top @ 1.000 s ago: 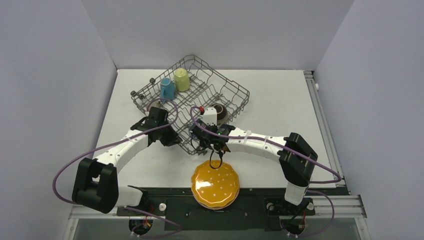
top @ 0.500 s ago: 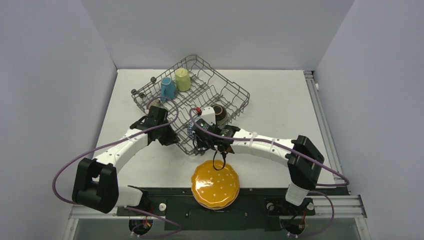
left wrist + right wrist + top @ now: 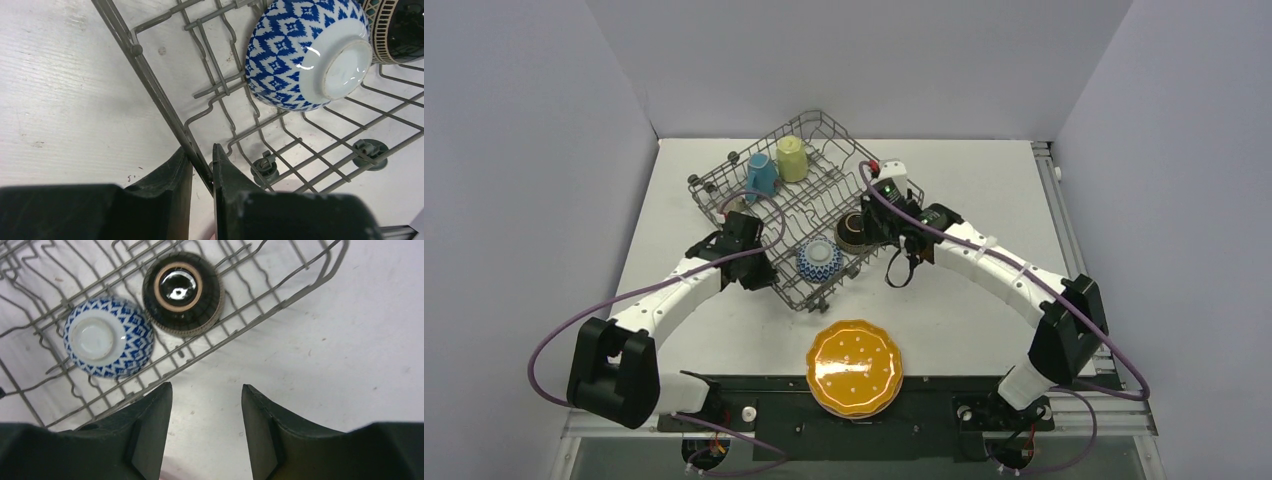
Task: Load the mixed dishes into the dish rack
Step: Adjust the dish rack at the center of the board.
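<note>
Two things sat upturned in the rack [image 3: 135,49]: blue bowl [image 3: 109,337], brown bowl [image 3: 182,294]. Left jaws clamped its edge wire; right jaws gaped empty nearby.

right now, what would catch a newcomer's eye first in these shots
The orange plate sits alone at the near edge of the table. Behind it the dish rack lies askew, holding a blue-white patterned bowl, foot up, beside a dark brown bowl, with a blue mug and a pale-yellow mug at its far corner. The left gripper pinches the rack's rim wire; the right gripper hangs open beside the rack.
</note>
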`<state>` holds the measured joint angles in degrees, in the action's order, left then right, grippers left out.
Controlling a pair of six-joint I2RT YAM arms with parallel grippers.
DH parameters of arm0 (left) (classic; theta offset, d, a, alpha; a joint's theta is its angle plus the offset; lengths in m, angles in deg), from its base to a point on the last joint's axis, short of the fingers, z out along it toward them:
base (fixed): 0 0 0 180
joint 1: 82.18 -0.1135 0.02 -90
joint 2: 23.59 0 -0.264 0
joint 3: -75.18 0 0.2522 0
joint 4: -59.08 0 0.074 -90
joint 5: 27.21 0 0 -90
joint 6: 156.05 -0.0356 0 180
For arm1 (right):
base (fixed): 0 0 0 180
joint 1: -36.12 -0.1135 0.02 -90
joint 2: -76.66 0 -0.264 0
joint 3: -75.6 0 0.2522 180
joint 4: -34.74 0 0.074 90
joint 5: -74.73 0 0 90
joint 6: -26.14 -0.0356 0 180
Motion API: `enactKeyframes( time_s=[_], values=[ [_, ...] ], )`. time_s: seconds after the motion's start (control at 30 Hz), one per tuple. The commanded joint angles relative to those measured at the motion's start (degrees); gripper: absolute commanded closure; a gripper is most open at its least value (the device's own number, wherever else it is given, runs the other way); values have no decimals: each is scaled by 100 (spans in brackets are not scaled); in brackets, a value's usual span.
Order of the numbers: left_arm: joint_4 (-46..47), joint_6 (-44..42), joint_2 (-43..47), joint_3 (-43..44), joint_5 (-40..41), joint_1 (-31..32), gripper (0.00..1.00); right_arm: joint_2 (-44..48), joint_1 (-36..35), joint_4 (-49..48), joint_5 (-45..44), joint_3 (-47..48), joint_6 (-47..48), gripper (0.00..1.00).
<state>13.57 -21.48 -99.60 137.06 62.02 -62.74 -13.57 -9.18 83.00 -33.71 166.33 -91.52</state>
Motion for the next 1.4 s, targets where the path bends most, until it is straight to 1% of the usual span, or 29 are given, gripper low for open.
enactKeyframes(
  time_s=[0.0, 0.17, 0.37, 0.47, 0.67, 0.97, 1.23, 1.3, 1.37],
  values=[
    [-631, -866, 100, 236, 190, 525, 100, -239, 588, 265, 246, 639, 708, 50],
    [-845, -862, 113, 299, 635, 943, 100, -646, 1243, 446, 401, 1212, 1025, 49],
    [-875, -824, 301, 162, 637, 1140, 100, -1319, 1846, 585, 576, 1942, 1381, 46],
    [-869, -802, 430, 69, 605, 1164, 100, -1711, 2092, 582, 867, 2372, 1420, 45],
    [-940, -833, 574, 45, 593, 1176, 100, -2438, 2301, 707, 1153, 3117, 1495, 45],
    [-951, -863, 558, 46, 567, 1197, 100, -3095, 2442, 745, 1281, 3427, 1587, 46],
    [-929, -868, 508, 64, 568, 1202, 100, -3293, 2534, 674, 1518, 3218, 1591, 53],
    [-934, -865, 469, 92, 561, 1202, 100, -3313, 2535, 651, 1626, 3146, 1589, 57],
    [-940, -868, 424, 127, 553, 1202, 100, -3300, 2539, 617, 1646, 3035, 1588, 64]
  ],
)
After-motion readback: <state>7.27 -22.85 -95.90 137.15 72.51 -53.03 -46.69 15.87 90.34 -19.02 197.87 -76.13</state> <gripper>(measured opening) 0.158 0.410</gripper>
